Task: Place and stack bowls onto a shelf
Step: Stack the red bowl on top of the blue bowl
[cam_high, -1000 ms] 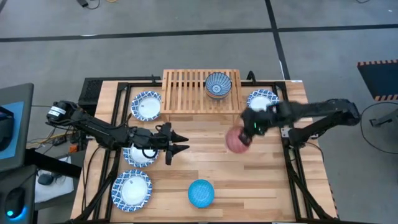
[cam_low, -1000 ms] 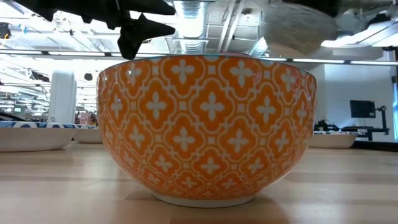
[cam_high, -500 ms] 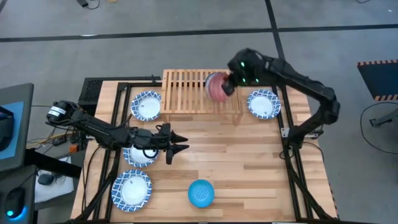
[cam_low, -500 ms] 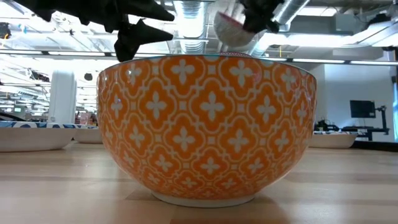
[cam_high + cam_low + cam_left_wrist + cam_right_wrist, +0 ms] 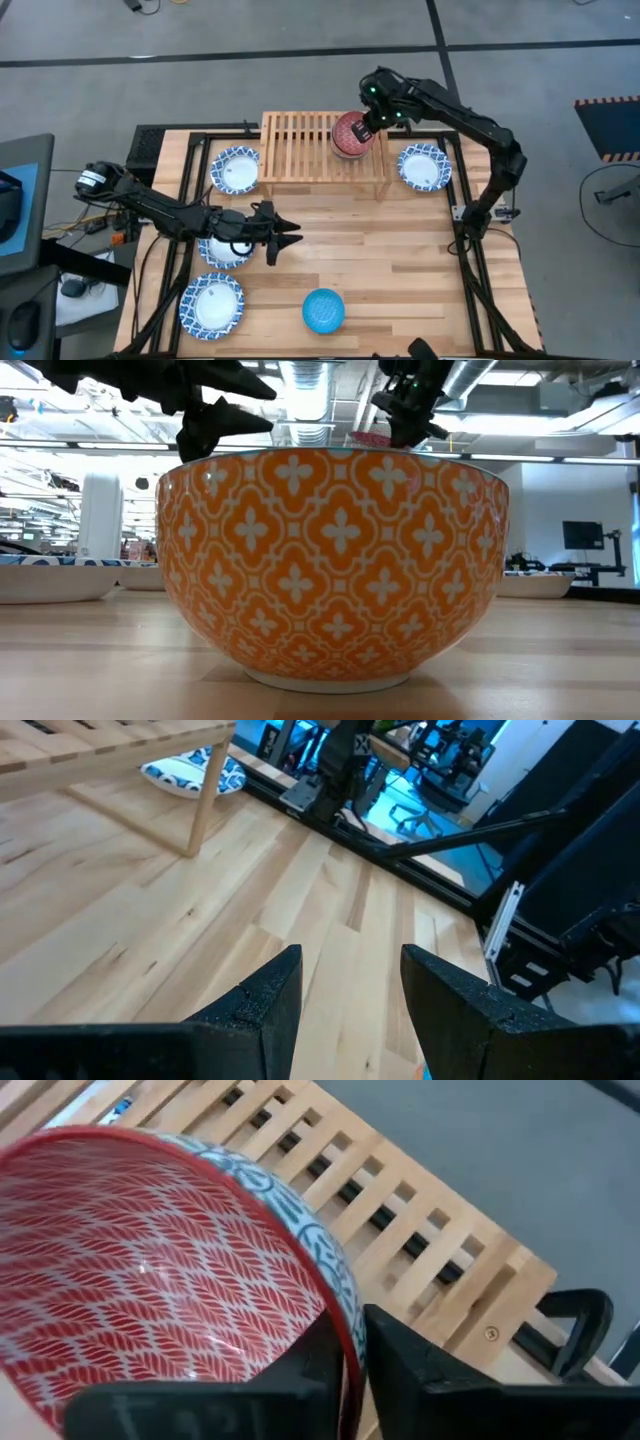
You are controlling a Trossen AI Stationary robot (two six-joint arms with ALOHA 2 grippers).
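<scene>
My right gripper (image 5: 368,122) is over the right part of the light-wood shelf (image 5: 300,145), shut on a red bowl (image 5: 349,133). The red bowl sits inside the grey-blue patterned bowl (image 5: 318,1240), of which only a strip of outer wall shows around the red rim. That bowl stands on the shelf's slats (image 5: 400,1190). My left gripper (image 5: 290,232) is open and empty, well above the table's left middle, beside a patterned dish (image 5: 218,252). It points toward the table's right edge. My right gripper has the red bowl's rim (image 5: 345,1315) on its side toward the table's right edge, with one finger (image 5: 300,1370) inside the bowl and the other (image 5: 420,1370) outside. The fingers come from above, slanting. The bowl sits upright, nested in the grey-blue bowl.
Patterned dishes lie left of the shelf (image 5: 235,170), right of it (image 5: 423,166) and at the near left (image 5: 212,303). A bright blue bowl (image 5: 323,311) stands near the front edge. An orange patterned bowl (image 5: 335,560) stands right before the low camera.
My right gripper has carried the red bowl from the table's right middle toward the far edge, over the shelf, and down into the grey-blue bowl. The red bowl has turned from tipped to upright. My left gripper has kept still.
</scene>
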